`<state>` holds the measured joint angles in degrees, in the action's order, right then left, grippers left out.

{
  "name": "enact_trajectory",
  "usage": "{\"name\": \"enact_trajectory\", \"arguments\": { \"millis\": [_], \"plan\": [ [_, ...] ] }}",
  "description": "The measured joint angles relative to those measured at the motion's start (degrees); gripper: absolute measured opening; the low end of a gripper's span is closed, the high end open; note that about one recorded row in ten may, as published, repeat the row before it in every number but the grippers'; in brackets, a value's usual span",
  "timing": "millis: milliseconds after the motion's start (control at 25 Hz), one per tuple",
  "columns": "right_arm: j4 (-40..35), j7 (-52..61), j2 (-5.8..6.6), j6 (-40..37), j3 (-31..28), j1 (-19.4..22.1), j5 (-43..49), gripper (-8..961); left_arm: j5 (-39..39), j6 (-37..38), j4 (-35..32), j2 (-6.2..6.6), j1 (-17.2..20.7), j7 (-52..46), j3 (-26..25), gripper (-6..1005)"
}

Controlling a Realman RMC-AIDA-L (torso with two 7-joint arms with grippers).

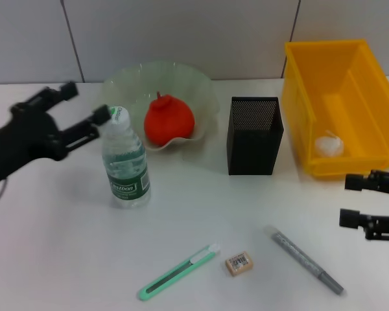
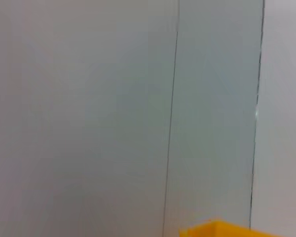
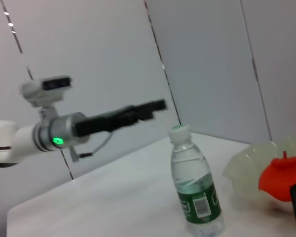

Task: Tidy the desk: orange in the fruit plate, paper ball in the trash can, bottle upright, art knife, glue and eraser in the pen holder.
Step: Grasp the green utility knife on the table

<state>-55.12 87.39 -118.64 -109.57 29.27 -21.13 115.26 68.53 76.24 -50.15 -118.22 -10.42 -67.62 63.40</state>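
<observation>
Bottle (image 1: 125, 159) stands upright; my left gripper (image 1: 86, 110) hangs spread open just beside its cap, gripping nothing. Art knife (image 1: 179, 272) lies diagonally near the front edge, nearer my right gripper (image 1: 362, 201) (open, empty), so I'd use that one.

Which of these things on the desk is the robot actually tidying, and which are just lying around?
Part of the job:
orange
fruit plate
paper ball
yellow bin
bottle
art knife
eraser
glue pen
pen holder

Just lying about:
nothing visible.
</observation>
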Motion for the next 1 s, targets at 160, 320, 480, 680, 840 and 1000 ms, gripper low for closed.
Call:
{"name": "enact_trajectory", "arguments": {
  "millis": [160, 320, 480, 680, 840, 1000],
  "plan": [
    [-5.78, 7.90, -0.45, 0.17, 1.31, -1.58, 0.80, 810, 0.87, 7.30, 2.91, 0.56, 0.76, 1.17, -6.82, 807],
    [-13.95, 23.05, 0.06, 1.11, 6.79, -5.36, 2.98, 810, 1.35, 16.21, 10.21, 3.25, 1.82, 4.73, -12.08, 807],
    [-21.67, 41.21, 1.08, 2.85, 15.72, -13.49, 14.08, 810, 2.59, 22.29, 16.47, 6.05, 4.01, 10.30, -12.84, 807],
    [-19.31, 53.32, 2.05, 3.03, 24.81, -24.04, 26.62, 810, 6.03, 23.54, 17.12, 6.25, 5.77, 12.58, -13.22, 806],
    [-14.90, 54.33, 1.39, 3.49, 27.93, -29.06, 29.97, 810, 8.02, 23.69, 17.33, 6.19, 6.40, 12.88, -13.34, 806],
    [-8.17, 54.58, -0.15, 8.82, 38.71, -34.59, 32.60, 810, 9.83, 23.85, 17.38, 5.75, 6.83, 13.78, -13.73, 806]
  ]
}}
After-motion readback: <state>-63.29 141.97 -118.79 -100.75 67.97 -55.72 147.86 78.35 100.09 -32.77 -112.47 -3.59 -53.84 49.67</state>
